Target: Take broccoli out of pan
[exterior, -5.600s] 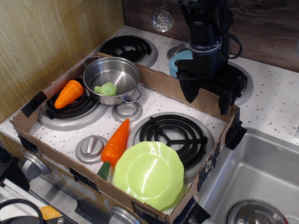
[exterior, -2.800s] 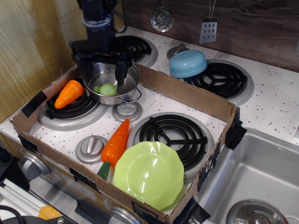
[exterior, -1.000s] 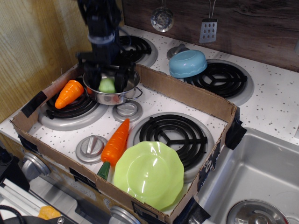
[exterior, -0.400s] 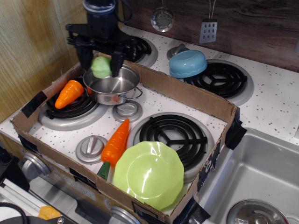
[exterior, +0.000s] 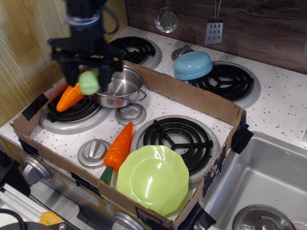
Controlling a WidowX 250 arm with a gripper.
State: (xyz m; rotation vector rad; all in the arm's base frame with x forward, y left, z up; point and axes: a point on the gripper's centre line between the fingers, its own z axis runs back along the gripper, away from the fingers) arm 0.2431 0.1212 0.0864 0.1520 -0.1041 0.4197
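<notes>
- Broccoli [exterior: 88,82] hangs clamped between the gripper [exterior: 88,79] fingers, clear of the pan [exterior: 120,86] and left of its rim.
- Directly beneath lie a carrot [exterior: 70,97] and the burner [exterior: 76,111].
- Setting it down likely needs free stovetop nearby, not the carrot.

Landmark: pan [exterior: 121,85], on back-left burner inside cardboard box [exterior: 192,98]. Broccoli [exterior: 88,82] in gripper [exterior: 88,76], held up left of pan. Carrot [exterior: 70,96] further left. Second carrot [exterior: 119,145] in front of pan; plate [exterior: 153,178] front-right; bowl [exterior: 193,64] behind-right, outside box.
</notes>
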